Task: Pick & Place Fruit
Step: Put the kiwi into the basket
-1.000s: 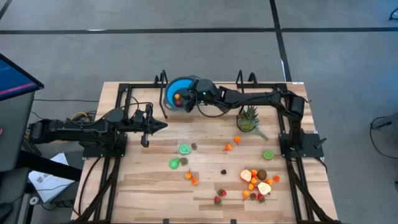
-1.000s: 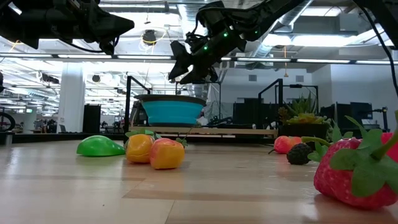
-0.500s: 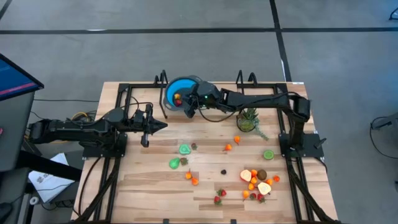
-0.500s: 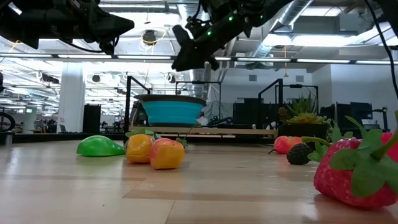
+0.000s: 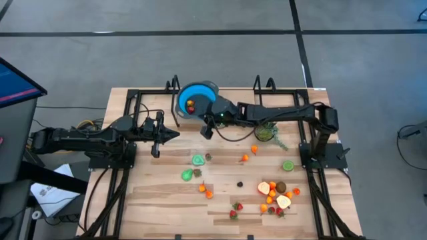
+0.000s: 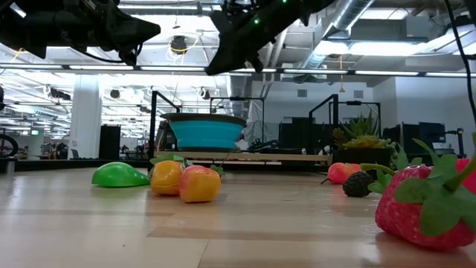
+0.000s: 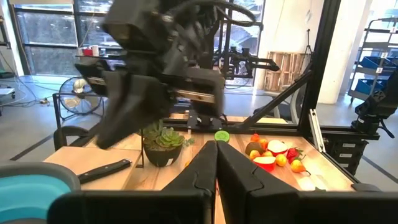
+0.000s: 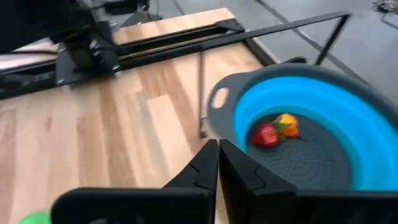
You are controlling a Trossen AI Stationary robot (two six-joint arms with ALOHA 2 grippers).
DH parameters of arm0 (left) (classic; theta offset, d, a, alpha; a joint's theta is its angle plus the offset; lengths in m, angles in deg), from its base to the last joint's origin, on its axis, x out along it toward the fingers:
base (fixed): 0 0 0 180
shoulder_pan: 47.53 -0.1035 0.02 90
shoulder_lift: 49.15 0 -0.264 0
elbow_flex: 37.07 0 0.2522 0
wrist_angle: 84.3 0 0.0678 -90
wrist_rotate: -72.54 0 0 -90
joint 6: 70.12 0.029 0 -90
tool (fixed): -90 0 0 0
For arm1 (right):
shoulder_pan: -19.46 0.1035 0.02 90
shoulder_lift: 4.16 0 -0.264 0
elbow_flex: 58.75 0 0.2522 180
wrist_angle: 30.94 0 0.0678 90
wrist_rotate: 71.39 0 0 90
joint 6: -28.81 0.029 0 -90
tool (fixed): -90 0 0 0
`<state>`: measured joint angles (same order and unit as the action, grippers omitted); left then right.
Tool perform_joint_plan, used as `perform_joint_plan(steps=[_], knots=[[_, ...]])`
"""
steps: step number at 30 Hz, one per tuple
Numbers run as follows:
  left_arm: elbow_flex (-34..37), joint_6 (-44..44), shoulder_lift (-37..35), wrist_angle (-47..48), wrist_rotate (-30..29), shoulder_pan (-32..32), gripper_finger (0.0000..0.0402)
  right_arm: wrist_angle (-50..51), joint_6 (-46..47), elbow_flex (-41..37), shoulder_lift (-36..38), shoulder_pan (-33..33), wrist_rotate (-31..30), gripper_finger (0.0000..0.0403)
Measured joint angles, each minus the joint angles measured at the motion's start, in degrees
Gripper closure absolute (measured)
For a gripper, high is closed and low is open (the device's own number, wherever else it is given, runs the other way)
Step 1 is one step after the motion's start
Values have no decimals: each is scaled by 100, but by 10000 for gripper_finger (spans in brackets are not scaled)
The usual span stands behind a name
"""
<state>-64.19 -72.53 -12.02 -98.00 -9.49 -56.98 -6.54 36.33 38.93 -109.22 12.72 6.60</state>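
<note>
No legible writing. Light wooden plank bench on grey floor. Small toy fruits scattered on bench; two in round blue bowl. Right tool closed, empty, beside bowl; left tool closed, empty.

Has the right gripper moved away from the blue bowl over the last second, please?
Yes. The right gripper, empty and shut, has drawn back from over the blue bowl toward the table's middle.
</note>
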Motion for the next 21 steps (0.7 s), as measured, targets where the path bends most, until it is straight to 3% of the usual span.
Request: perform_joint_plan(steps=[21], knots=[[0,0,2,2,0,2,399,535,-347,0,-4,549,2,400]])
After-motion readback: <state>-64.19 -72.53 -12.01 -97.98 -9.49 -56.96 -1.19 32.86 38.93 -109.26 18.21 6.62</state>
